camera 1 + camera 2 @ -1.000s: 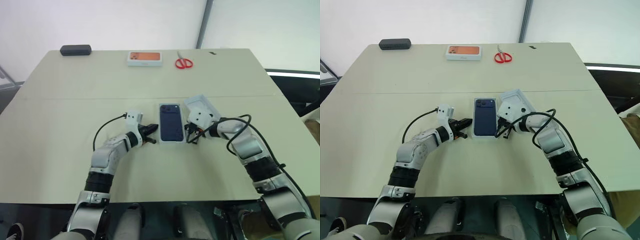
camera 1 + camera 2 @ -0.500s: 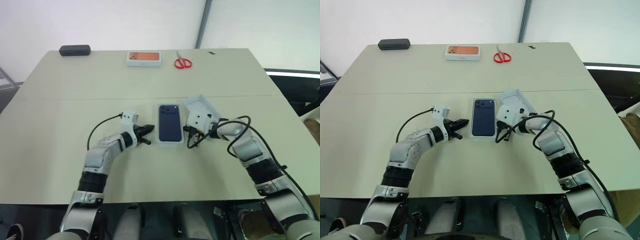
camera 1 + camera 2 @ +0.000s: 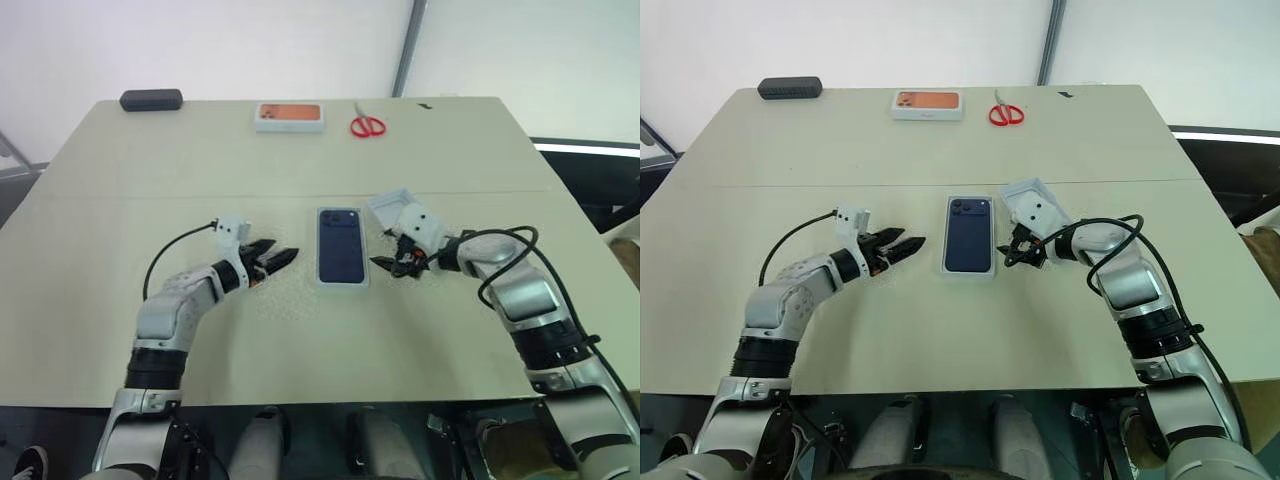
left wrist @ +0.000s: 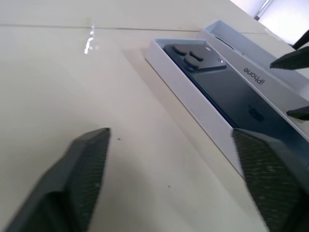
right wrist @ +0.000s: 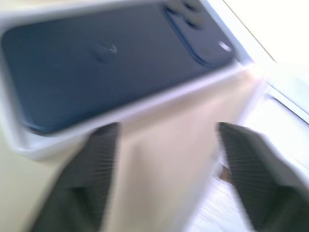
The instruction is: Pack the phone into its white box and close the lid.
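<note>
Both hands (image 3: pixel 274 257) (image 3: pixel 388 264) now open, withdrawn

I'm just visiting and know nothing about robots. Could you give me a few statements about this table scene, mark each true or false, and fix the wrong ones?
1. The phone lies in the white box. True.
2. The left gripper is clamped on the phone. False: it is open, beside the box and touching nothing.
3. The lid already covers the box. False: it lies open side up beside the box, by the right gripper.
4. Red scissors lie at the table's far side. True.
5. The right gripper holds the lid. False: its fingers are open and empty.
</note>
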